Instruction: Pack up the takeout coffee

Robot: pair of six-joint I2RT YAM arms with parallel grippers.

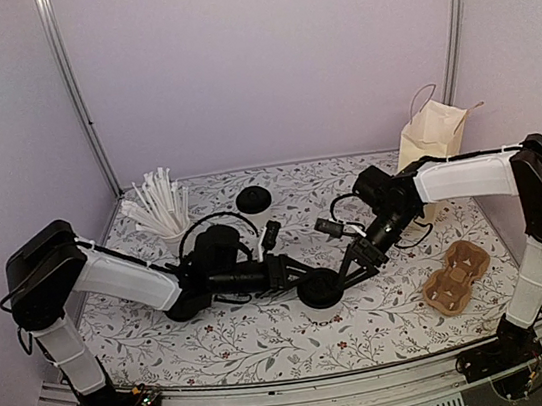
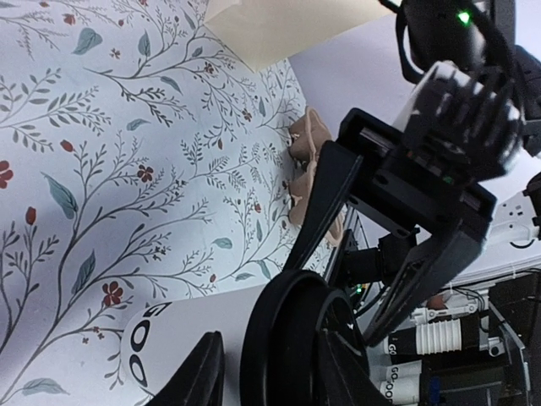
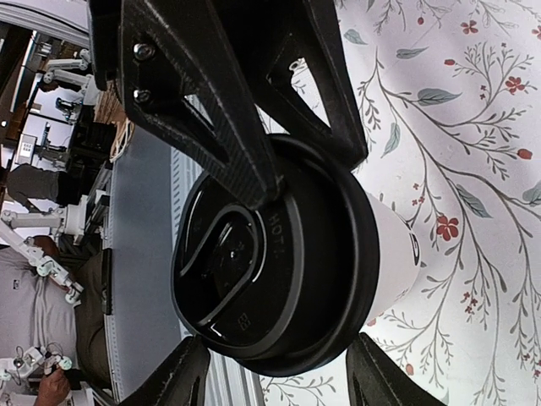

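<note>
Clearly we have yet to pack: left pincer (image 1: 302, 277) stands part-open at the takeout coffee (image 1: 321, 289), right pincer (image 1: 344, 275) stands part-open round its lid (image 3: 270, 271), cup carrier (image 1: 455, 278) beyond lies unfilled.

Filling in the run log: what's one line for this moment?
left fingers: part open at coffee | right fingers: open around its lid | carrier: empty | bag: upright

The word "HOT" is pressed into the black lid (image 3: 314, 254). The dark letters on the white cup (image 2: 182, 326) cannot be read whole.
</note>
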